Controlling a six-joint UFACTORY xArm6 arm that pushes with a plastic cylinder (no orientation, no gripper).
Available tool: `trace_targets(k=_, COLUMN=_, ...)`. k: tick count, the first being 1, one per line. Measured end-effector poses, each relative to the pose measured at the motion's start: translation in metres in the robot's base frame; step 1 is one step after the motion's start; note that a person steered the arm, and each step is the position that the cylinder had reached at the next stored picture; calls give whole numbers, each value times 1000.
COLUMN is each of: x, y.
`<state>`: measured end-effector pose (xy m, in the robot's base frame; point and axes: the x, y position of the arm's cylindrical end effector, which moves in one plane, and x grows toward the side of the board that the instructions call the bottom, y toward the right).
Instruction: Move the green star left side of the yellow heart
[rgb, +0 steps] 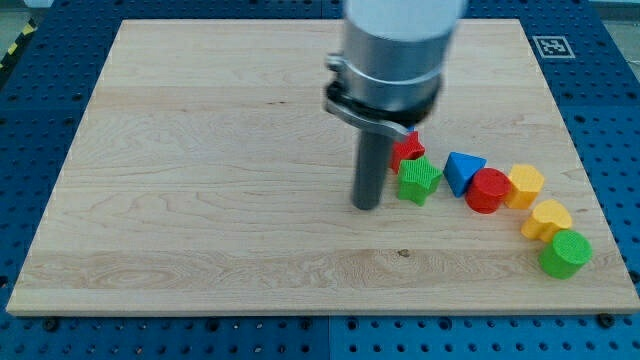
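Pale wooden desk (200, 180) on blue pegboard, dark rod with my tip (367, 206) resting just left of the green star block (419, 181), no gripper on this arm, yellow heart block (547, 219) sat toward the view's right, beyond a red cylinder block (488, 191).

The upper part of the grey cylindrical arm housing (400, 45) is cut off by the view's top edge. A small red block (405, 150), at twelve o'clock from the green star block (419, 180), is partly hidden by the housing's clamp; its shape cannot be determined. Something blue behind the red block is almost wholly concealed.
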<state>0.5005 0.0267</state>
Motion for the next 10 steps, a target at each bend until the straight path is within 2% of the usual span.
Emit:
trace_targets(k=1, x=-34, y=-17)
trace_targets(k=2, x=-40, y=-15)
trace_targets(k=5, x=-40, y=52)
trace_targets(k=6, x=-33, y=56)
trace_targets(k=7, x=-8, y=56)
trace_targets(k=10, x=31, y=102)
